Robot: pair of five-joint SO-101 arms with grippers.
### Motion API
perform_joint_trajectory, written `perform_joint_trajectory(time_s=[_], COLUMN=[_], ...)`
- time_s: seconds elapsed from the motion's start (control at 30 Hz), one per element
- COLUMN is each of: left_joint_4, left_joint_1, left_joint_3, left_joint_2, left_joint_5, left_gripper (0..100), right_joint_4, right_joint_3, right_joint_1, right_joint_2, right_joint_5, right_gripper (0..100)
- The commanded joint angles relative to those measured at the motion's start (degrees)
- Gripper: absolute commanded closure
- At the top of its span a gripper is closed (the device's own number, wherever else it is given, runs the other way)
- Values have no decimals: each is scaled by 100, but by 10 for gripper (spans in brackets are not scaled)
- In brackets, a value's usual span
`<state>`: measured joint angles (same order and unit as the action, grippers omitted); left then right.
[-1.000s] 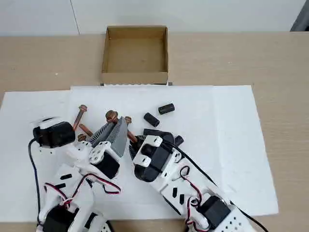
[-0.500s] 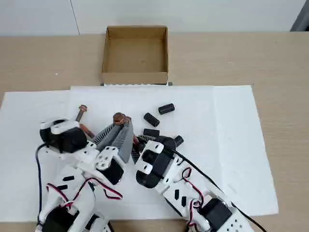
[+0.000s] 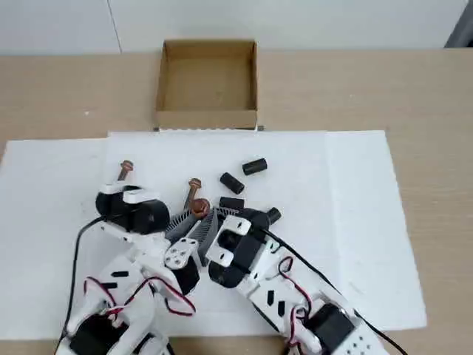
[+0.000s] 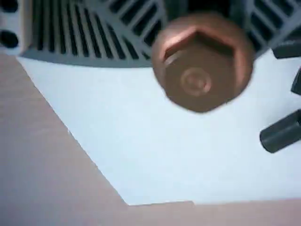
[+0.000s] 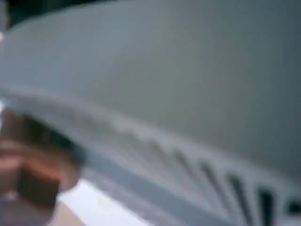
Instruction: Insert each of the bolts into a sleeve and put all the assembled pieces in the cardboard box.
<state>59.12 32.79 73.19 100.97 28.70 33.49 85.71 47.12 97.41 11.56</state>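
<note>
Bolt (image 4: 202, 66) is clamped in my left gripper (image 3: 198, 217), its hex head square to the wrist camera. The shank runs away from the lens, hidden behind the head. I judge that its long axis points past the gripper tip toward the other arm.

My right gripper (image 3: 222, 216) is nose to nose with the left one near the middle of the white sheet (image 3: 355, 222). I cannot tell whether it holds anything.

The nearest sleeve (image 3: 231, 203) lies just beside the right gripper on its far side, with its long axis roughly parallel to the sheet's far edge. The right arm is plainly the nearer one to it. The coming move depends on getting shank and bore onto one line, and from here I cannot confirm that they are.

A loose bolt (image 3: 194, 192) lies just beyond the left gripper. Two spare sleeves (image 3: 254, 166) lie nearer the far edge. The cardboard box (image 3: 168, 85) stands past that edge, with no assembled piece in it yet.
</note>
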Motion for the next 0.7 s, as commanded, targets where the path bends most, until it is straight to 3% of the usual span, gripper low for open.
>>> perform_joint_trajectory(time_s=[0.0, 0.27, 0.47, 0.67], left_joint_4=[105, 132, 141, 123], left_joint_1=[299, 255, -123, -141], left_joint_3=[4, 31, 13, -4], left_joint_2=[-18, -18, -18, -18], left_joint_5=[-26, -26, -123, -185], left_gripper=[995, 992, 822, 803], right_joint_4=[-145, -145, -145, -145], right_joint_3=[-62, -53, -53, -53], right_joint_1=[-31, -31, -31, -31], right_joint_2=[101, 101, 101, 101], right_joint_5=[62, 62, 62, 62], right_gripper=[995, 995, 995, 995])
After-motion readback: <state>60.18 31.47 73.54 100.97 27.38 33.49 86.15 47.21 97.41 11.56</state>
